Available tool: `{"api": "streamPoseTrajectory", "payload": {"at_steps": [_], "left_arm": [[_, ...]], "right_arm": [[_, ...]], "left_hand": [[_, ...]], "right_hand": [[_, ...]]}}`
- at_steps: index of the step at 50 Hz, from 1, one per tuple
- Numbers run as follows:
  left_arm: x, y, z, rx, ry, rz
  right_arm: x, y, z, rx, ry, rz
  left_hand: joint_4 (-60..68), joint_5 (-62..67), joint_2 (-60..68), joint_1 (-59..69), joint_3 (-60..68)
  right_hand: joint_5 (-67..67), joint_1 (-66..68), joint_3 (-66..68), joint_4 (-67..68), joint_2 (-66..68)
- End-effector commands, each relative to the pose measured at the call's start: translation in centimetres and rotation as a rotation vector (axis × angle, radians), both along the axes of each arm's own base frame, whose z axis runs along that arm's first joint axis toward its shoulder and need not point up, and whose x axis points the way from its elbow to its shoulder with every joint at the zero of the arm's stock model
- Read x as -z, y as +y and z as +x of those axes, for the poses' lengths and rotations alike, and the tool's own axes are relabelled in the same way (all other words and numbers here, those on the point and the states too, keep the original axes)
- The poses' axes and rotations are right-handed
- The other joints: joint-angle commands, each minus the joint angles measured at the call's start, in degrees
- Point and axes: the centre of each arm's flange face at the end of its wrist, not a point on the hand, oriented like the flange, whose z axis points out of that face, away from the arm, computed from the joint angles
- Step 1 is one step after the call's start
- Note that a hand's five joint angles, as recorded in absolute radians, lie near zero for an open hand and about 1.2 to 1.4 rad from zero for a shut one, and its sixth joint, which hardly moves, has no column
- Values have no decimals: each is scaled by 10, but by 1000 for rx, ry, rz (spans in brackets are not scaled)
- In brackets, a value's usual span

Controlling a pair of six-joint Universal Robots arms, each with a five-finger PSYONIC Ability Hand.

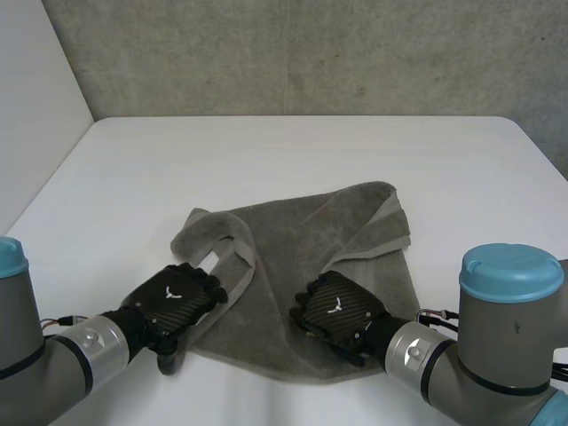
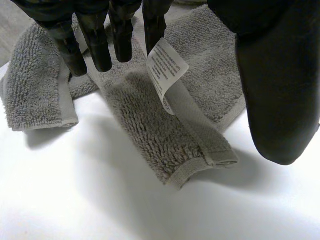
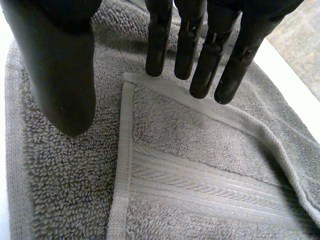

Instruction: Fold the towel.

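Across the lower middle of the head view the grey towel (image 1: 302, 257) lies on the white table (image 1: 293, 151), partly folded. Its left corner is turned in as a narrow flap (image 1: 232, 253), and its upper right corner is drawn down toward the centre as a wider flap (image 1: 373, 226).

The left hand (image 1: 177, 297) sits at the lower left of that frame, by the towel's left edge. In its wrist view the fingers (image 2: 100, 45) are straight with the thumb (image 2: 280, 90) well apart, and they grasp nothing. A white label (image 2: 167, 70) stands up just beside the fingertips, and the narrow flap runs under the palm.

The right hand (image 1: 337, 311) sits right of centre at the bottom, on the towel's near part. It is likewise spread and holding nothing, with its fingers (image 3: 200, 55) over the hem of the wider flap (image 3: 200, 170).

I judge the fold begun but loose. The outline is ragged, the edges do not line up, and a squaring-up and at least one more fold seem to remain
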Motion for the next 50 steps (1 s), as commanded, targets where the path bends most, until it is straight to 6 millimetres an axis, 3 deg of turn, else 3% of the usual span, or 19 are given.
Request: {"api": "streamPoseTrajectory", "payload": {"at_steps": [1,11,21,28,38,46,50], "left_arm": [[-1,-1,-1,1,5,-17],[0,0,-2,7,4,-14],[8,-9,-2,-17,-10,-25],[11,-19,0,-58,-34,-37],[12,-21,1,-63,-35,-38],[15,-21,1,-66,-38,-24],[15,-22,2,-86,-36,-18]], "right_arm": [[2,-3,1,2,3,2],[7,-6,1,21,18,3],[-1,-14,-2,63,11,-31],[-10,-24,-10,117,4,-52],[-27,-59,-46,295,-55,-33],[-26,-72,-67,376,-51,-25],[-24,-74,-72,392,-48,-17]], "left_hand": [[-6,11,-1,0,-3],[-6,11,-1,0,-3],[-5,12,0,2,-1],[-5,12,0,2,-1],[21,37,26,27,24],[105,122,110,111,108],[245,262,250,252,249]], "right_hand": [[78,78,78,79,80],[128,129,129,130,131],[462,462,463,464,465],[463,463,463,464,465],[463,463,463,464,465],[463,463,463,464,465],[463,463,463,464,465]]}}
